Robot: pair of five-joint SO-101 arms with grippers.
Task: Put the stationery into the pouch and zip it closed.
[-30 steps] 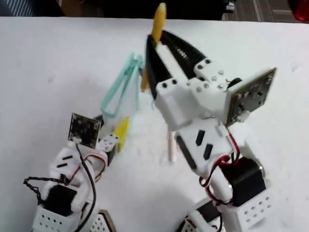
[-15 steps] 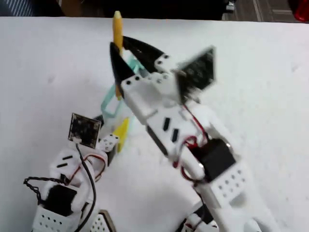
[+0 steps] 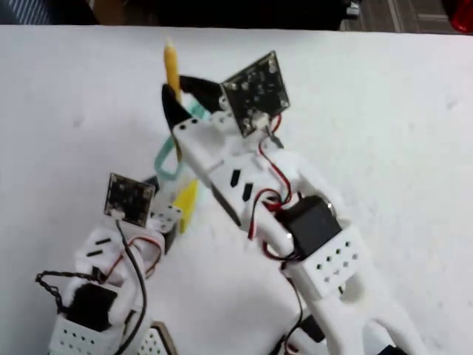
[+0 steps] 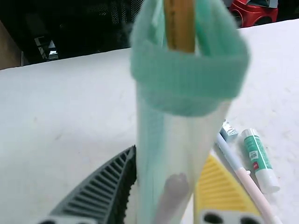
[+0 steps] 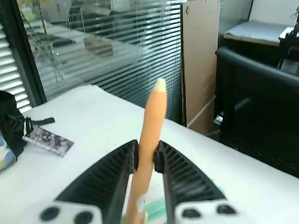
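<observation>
The pouch (image 4: pixel 180 121) is clear with a teal rim and stands mouth-up, with my left gripper (image 4: pixel 168 161) shut on it between a black and a yellow finger. Something pale lies inside it. From above, the pouch (image 3: pixel 171 157) shows its teal rim between the two arms, with my left gripper (image 3: pixel 177 211) at its near end. My right gripper (image 3: pixel 182 96) is shut on a yellow-orange pencil (image 3: pixel 171 65) right over the pouch mouth. The pencil (image 4: pixel 179 23) dips into the teal opening. In the right wrist view the pencil (image 5: pixel 150 126) is pinched between the black fingers of my right gripper (image 5: pixel 145 151).
A green-and-white glue stick (image 4: pixel 256 158), a pink-and-blue pen (image 4: pixel 240 175) and a small blue item (image 4: pixel 229 130) lie on the white table beside the pouch. A booklet (image 5: pixel 49 138) and a black bag (image 5: pixel 11 122) sit farther off.
My right arm has swung left with the pencil, from beside the pouch to over its mouth, and its wrist has turned. The left arm and pouch have stayed put.
</observation>
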